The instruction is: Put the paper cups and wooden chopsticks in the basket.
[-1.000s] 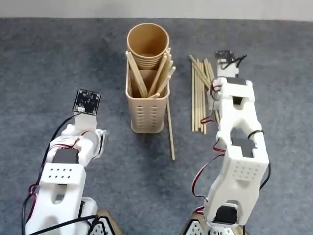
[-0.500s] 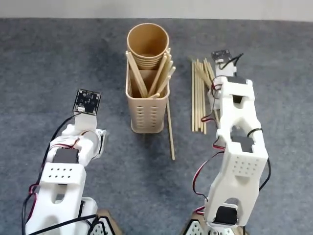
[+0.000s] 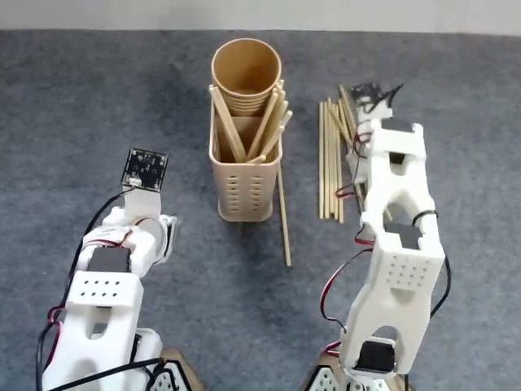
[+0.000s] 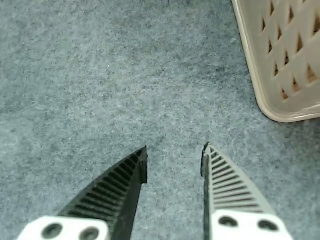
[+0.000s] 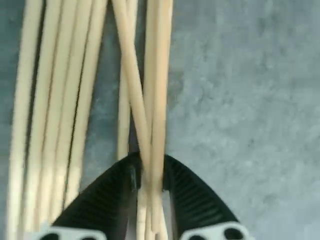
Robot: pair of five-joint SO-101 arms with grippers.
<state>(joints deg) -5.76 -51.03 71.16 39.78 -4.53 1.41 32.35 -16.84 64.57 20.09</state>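
A beige slotted basket (image 3: 244, 183) stands upright at mid-table with stacked paper cups (image 3: 246, 72) in its far end and several wooden chopsticks (image 3: 264, 130) leaning inside. One loose chopstick (image 3: 283, 220) lies along the basket's right side. A pile of chopsticks (image 3: 329, 163) lies further right, under the right arm (image 3: 395, 187). My right gripper (image 5: 149, 165) is shut on a few crossing chopsticks (image 5: 150, 75) from that pile. My left gripper (image 4: 175, 150) hangs open over bare carpet, just off the basket's corner (image 4: 280, 65).
Grey carpet covers the whole table. More chopsticks (image 5: 60, 100) lie side by side beside the held ones. The left arm (image 3: 114, 261) sits at the front left, with open carpet between it and the basket.
The right arm has edged forward and slightly left over the chopstick pile, and the sticks beside it have shifted a little. The left arm has stayed still.
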